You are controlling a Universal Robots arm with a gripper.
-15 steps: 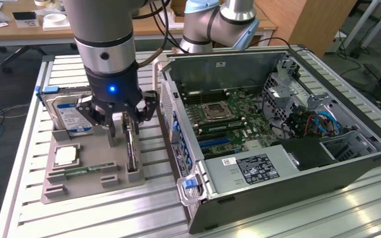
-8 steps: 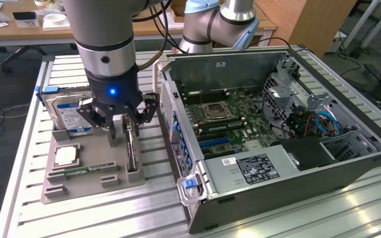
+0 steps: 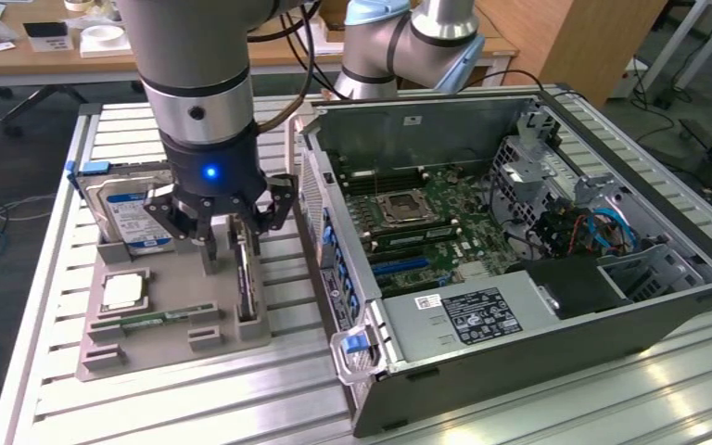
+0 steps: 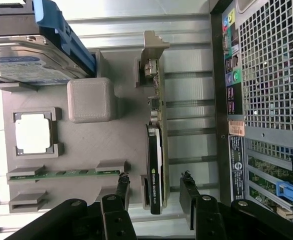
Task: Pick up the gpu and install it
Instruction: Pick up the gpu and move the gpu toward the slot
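The gpu point(image 3: 247, 287) stands on its long edge in a slot of the grey tray point(image 3: 171, 278). In the exterior view its long axis runs from 6 o'clock to 12 o'clock. In the wrist view the gpu point(image 4: 155, 150) shows its black cooler end close to the claw. Its silver bracket is at the other end, pointing away from the claw and toward the hard drive's end of the tray point(image 4: 86, 145).

The gripper point(image 3: 238, 227) hangs over the card with its jaws spread wide, and it holds nothing. In the wrist view the gripper point(image 4: 154, 185) has one black finger point(image 4: 122, 184) on each side of the card's edge. There is a clear gap on both sides, so neither finger touches it. The card lies in line between the fingers. How far the tips sit above it cannot be told.

Working from near to far across the tray in the exterior view:
- The green memory stick point(image 3: 158, 321) lies at 8 o'clock of the gpu.
- The processor chip point(image 3: 123, 292) is at 9 o'clock.
- The hard drive point(image 3: 127, 209), standing on edge, is at 10 o'clock.

The open computer case point(image 3: 653, 306) sits at 3 o'clock of the gpu, just beside the tray, with its motherboard exposed.
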